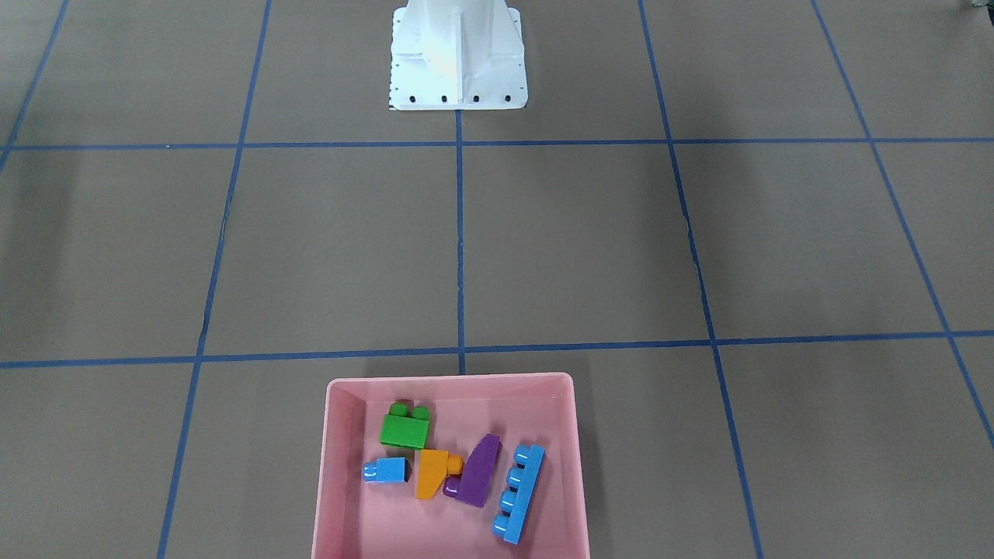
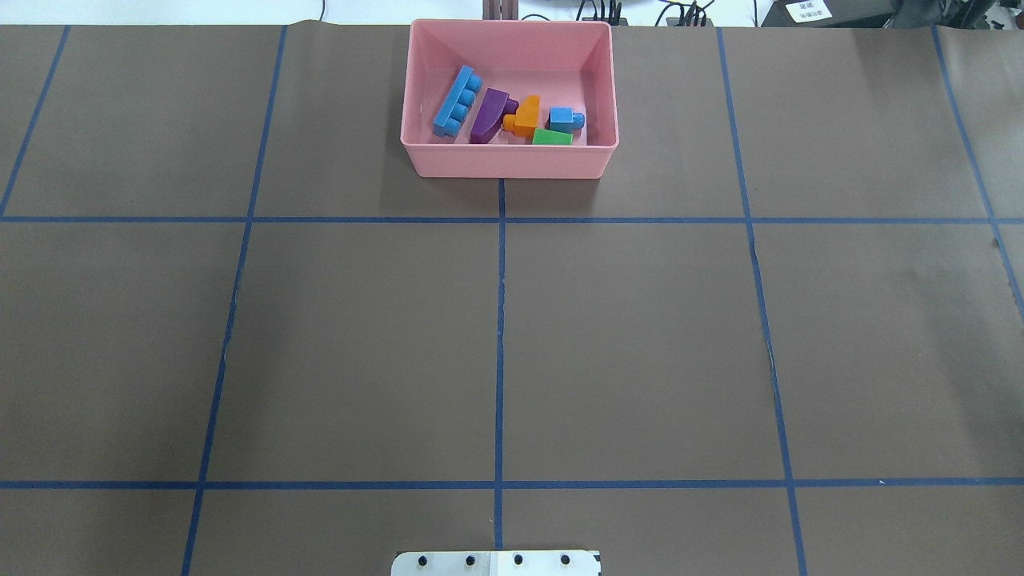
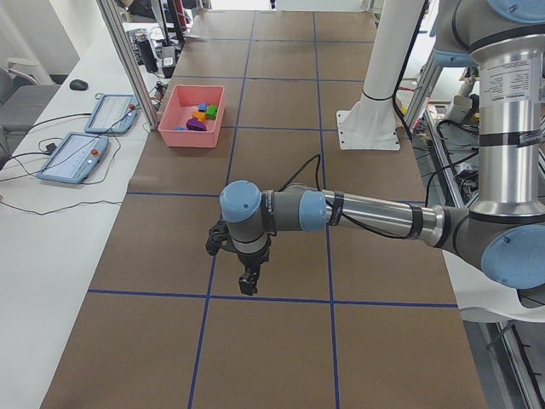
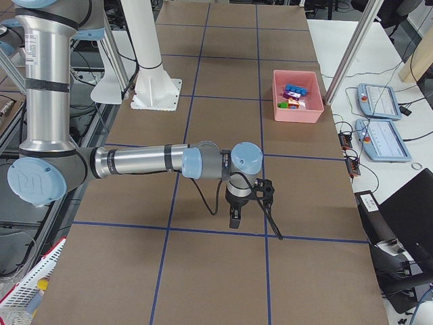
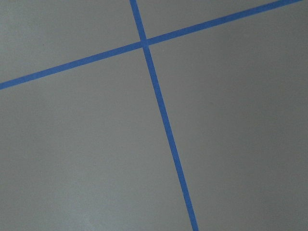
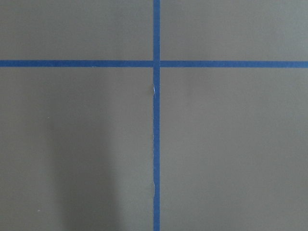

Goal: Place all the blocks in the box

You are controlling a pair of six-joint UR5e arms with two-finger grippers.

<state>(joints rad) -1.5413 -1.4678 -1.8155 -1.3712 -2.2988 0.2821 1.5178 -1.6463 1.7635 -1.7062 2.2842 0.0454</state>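
We are finding all five blocks point(image 1: 477, 471) lying inside the box point(image 1: 335, 435) (nothing left to fetch, we judge); whether the left gripper point(image 3: 247, 288) and right gripper point(image 4: 234, 222) are spread or closed, we cannot tell.

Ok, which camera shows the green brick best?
The front-facing view: the green brick lies close and whole in the box, both studs plain. Overhead, it sits just behind the near wall, studs unseen. The left side view shows a tiny green speck; the right, nothing sure. Wrist views show only table and tape.
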